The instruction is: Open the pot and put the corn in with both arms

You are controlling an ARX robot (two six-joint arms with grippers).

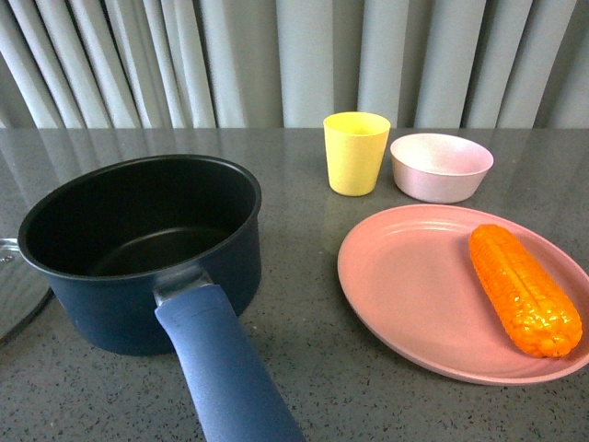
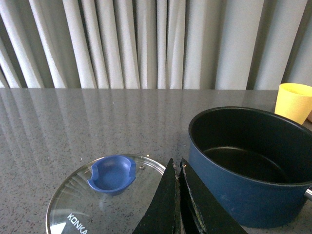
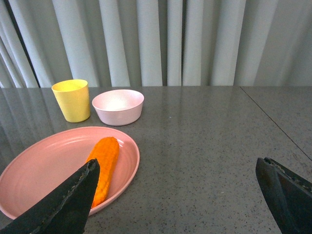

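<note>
- The pot [image 1: 138, 249] stands open on the left side of the table [image 1: 304, 378], with its handle pointing at the near edge.
- The lid [image 2: 105, 195] lies flat just beside the pot, nearer the left edge.
- The corn [image 1: 525, 290] lies on the plate [image 1: 405, 285], on the right side.
- A cup [image 1: 356, 152] and a bowl [image 1: 440, 166] stand toward the far edge.
- The left pincer [image 2: 177, 163] is pressed together, with nothing in it, between lid and pot.
- The right pincer [image 3: 176, 165] is wide apart and holds nothing.
</note>
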